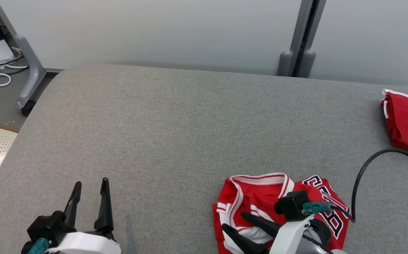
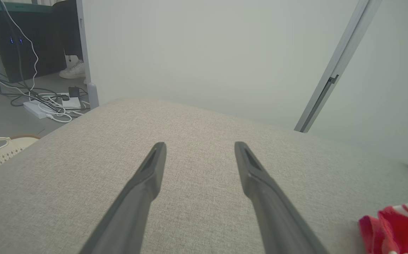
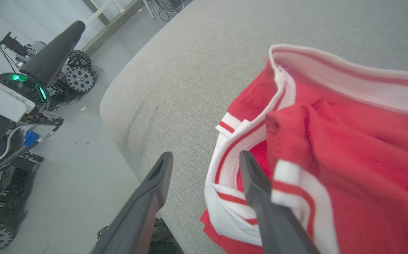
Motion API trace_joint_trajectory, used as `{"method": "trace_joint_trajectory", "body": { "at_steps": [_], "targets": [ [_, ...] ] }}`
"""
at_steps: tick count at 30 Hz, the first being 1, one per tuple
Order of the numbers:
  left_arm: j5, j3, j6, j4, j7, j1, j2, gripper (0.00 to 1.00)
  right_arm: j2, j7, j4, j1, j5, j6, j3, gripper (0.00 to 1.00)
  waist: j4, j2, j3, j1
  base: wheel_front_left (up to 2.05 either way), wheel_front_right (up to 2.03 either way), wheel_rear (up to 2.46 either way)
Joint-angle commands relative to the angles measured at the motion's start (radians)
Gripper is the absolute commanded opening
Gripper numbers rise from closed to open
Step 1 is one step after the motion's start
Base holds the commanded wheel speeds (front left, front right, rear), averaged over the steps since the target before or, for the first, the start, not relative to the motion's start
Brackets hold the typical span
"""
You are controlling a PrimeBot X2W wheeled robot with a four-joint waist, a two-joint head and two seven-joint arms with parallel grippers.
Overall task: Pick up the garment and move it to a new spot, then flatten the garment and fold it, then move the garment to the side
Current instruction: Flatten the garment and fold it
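Lying crumpled just under right gripper (image 1: 238,223), jaws wide & empty: red-and-white fabric jersey (image 1: 260,192). Left gripper (image 1: 91,186), also wide, is well apart to jersey's left.

The garment (image 1: 257,195), red with white trim and black lettering, is lying loosely bunched at the near edge of the grey table (image 1: 175,134), toward its right end.

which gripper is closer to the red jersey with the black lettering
Right. The right gripper is open above the jersey, at its left edge; the left gripper is far off to its left, over the grey surface.
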State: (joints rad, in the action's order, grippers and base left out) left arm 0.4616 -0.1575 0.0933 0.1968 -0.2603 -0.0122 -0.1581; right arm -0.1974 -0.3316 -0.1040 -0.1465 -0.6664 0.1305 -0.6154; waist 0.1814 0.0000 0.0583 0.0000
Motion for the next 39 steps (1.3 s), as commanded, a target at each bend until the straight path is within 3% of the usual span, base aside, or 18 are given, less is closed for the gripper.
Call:
{"method": "trace_joint_trajectory", "body": {
  "at_steps": [1, 11, 18, 25, 30, 39],
  "targets": [
    [0.002, 0.002, 0.005, 0.000, -0.004, 0.008, -0.004, 1.00, -0.004, 0.019, 0.017, -0.016, -0.021, 0.001, -0.005, 1.00, -0.010, 0.0000, -0.002, 0.0000, 0.00, 0.00, 0.00],
    [0.009, 0.006, 0.003, 0.001, -0.004, -0.008, -0.015, 1.00, -0.062, 0.019, 0.166, -0.007, -0.162, 0.001, -0.035, 1.00, -0.047, 0.0000, -0.035, 0.0000, 0.00, 0.00, 0.00],
    [0.014, 0.009, 0.009, -0.009, 0.001, -0.027, -0.028, 1.00, -0.132, 0.056, 0.298, 0.037, -0.220, 0.001, 0.084, 1.00, -0.068, 0.0000, -0.068, 0.0000, 0.00, 0.00, 0.00],
    [0.017, 0.003, 0.012, -0.020, 0.002, -0.043, -0.033, 1.00, -0.169, 0.122, 0.284, 0.082, -0.110, 0.001, 0.315, 1.00, -0.087, 0.0000, -0.077, 0.0000, 0.00, 0.00, 0.00],
    [0.019, 0.001, 0.011, -0.028, 0.002, -0.039, -0.035, 1.00, -0.135, 0.154, 0.223, 0.120, 0.024, 0.001, 0.464, 1.00, -0.094, 0.0000, -0.074, 0.0000, 0.00, 0.00, 0.00],
    [0.019, -0.008, 0.013, -0.028, 0.002, -0.021, -0.038, 1.00, -0.085, 0.175, 0.119, 0.123, 0.116, 0.001, 0.542, 1.00, -0.095, 0.0000, -0.058, 0.0000, 0.00, 0.00, 0.00]
  ]
}}
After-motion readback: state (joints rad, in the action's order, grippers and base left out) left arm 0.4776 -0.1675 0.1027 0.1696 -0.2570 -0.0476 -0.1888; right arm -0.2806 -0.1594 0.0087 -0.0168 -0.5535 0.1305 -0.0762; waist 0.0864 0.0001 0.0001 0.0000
